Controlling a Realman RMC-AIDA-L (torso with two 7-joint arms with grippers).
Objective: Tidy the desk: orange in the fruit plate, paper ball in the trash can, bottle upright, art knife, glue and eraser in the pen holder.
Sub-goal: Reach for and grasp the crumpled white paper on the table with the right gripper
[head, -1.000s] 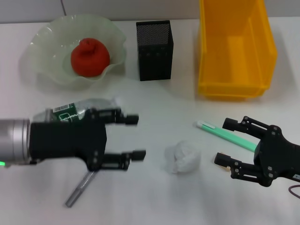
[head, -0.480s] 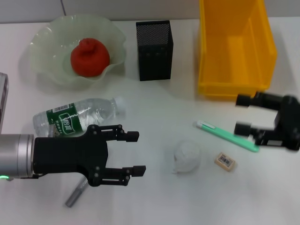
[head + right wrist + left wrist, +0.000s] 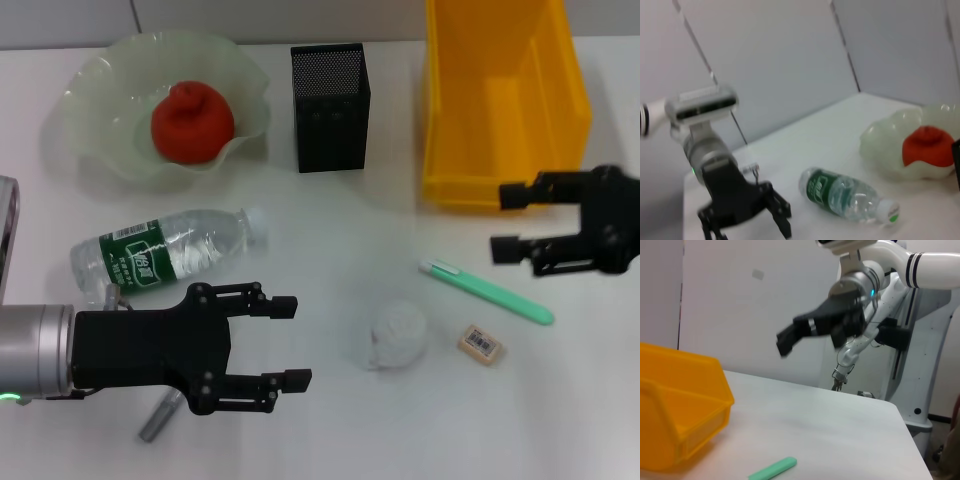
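Both grippers hover open and empty over the half-tidied desk.

The left gripper (image 3: 282,340), jaws spread, hangs just below the lying bottle (image 3: 165,246), now fully uncovered; the glue (image 3: 160,416) is mostly hidden under it. The right gripper (image 3: 507,220) has risen from near the paper ball (image 3: 398,335) to the yellow trash can (image 3: 500,100), uncovering the eraser (image 3: 481,343) beside the art knife (image 3: 487,291). The orange (image 3: 192,122) sits in the fruit plate (image 3: 100,100).

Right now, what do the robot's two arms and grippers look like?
Both grippers are matte black with two slotted, linkage-style fingers each. The left gripper sits on a boxy black body joined to a silver metal wrist cylinder with a small green light. The right gripper looks the same; the left wrist view shows its arm in white with black bands.
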